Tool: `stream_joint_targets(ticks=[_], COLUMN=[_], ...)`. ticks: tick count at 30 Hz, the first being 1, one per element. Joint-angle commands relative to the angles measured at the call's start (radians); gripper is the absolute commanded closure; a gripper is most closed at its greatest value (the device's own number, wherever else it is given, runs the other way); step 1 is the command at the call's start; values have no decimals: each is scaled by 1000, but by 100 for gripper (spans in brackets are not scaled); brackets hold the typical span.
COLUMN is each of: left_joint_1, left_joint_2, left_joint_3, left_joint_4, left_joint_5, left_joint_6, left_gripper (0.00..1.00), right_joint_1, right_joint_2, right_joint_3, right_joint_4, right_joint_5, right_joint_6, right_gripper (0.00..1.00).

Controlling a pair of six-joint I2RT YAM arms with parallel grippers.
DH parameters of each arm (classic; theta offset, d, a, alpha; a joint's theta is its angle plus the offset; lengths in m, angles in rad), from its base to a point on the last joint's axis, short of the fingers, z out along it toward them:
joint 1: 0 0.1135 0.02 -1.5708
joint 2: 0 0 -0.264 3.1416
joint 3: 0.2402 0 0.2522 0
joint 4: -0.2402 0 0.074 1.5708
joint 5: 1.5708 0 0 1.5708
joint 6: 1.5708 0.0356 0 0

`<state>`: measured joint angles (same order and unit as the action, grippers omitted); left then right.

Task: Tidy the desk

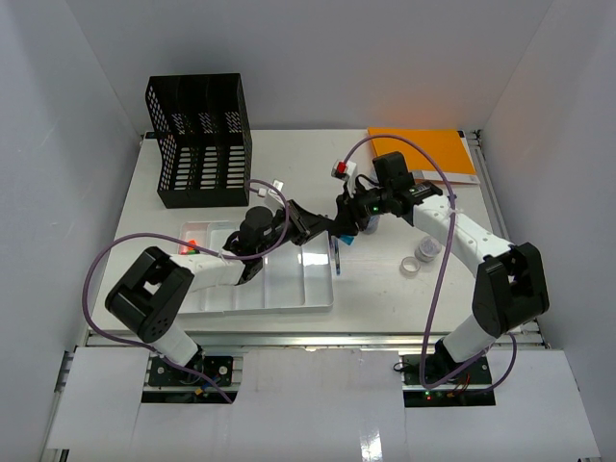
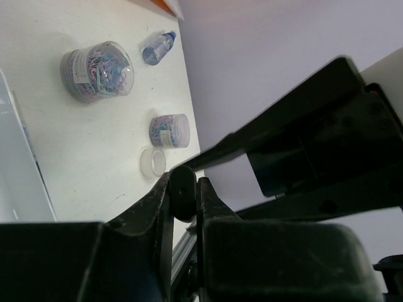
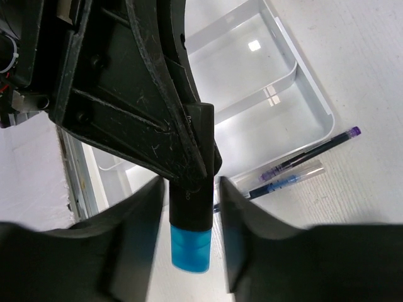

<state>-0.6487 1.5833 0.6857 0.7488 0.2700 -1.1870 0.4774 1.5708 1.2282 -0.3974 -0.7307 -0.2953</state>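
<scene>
A black marker with a blue cap (image 3: 191, 248) is held in the air over the white desk (image 1: 289, 173), near its middle. My left gripper (image 1: 322, 229) is shut on the marker's black end (image 2: 183, 195), with the jaws pressed against both sides. My right gripper (image 3: 191, 189) is open, its fingers (image 3: 135, 251) on either side of the capped end with a gap on each side. In the top view the two grippers meet above the right end of the white tray (image 1: 289, 279), and the blue cap (image 1: 346, 242) shows just below them.
Two pens (image 3: 296, 170) lie beside the tray's right edge. Two jars of paper clips (image 2: 97, 71) (image 2: 170, 130), a tape ring (image 2: 152, 162) and a small bottle (image 2: 157, 48) stand on the right. A black mesh file rack (image 1: 199, 140) and an orange notebook (image 1: 423, 152) are at the back.
</scene>
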Motion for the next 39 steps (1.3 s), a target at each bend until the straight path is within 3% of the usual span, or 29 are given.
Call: stream_joint_targets(ticks=[1, 2, 5, 8, 14, 16, 22, 28, 39], left_joint_1=[-3, -3, 1, 43, 241, 307, 373, 406, 467], left_joint_2=[-58, -65, -110, -156, -338, -384, -394, -350, -264], left_joint_3=[5, 5, -2, 10, 50, 100, 240, 277, 304], left_joint_4=[-18, -25, -135, -279, -779, -989, -1325, -1455, -1491], left_joint_5=[-17, -16, -34, -30, -76, -134, -495, -730, -760], left_joint_6=[16, 21, 77, 166, 458, 590, 841, 888, 932], left_gripper=[85, 87, 90, 92, 92, 92, 92, 91, 90], right_joint_1=[4, 4, 5, 3, -50, -93, -240, -286, -311], right_joint_2=[-49, -53, -75, -113, -219, -248, -289, -310, -306], right_joint_3=[-11, -14, -29, -59, -157, -211, -248, -270, -282], right_joint_4=[35, 34, 31, 27, -2, -3, -13, -14, -14], right_joint_5=[12, 14, 20, 32, -43, -83, -180, -223, -236], right_joint_6=[0, -4, -21, -49, -179, -215, -226, -229, -231], right_gripper=[38, 30, 21, 18, 14, 14, 14, 14, 14])
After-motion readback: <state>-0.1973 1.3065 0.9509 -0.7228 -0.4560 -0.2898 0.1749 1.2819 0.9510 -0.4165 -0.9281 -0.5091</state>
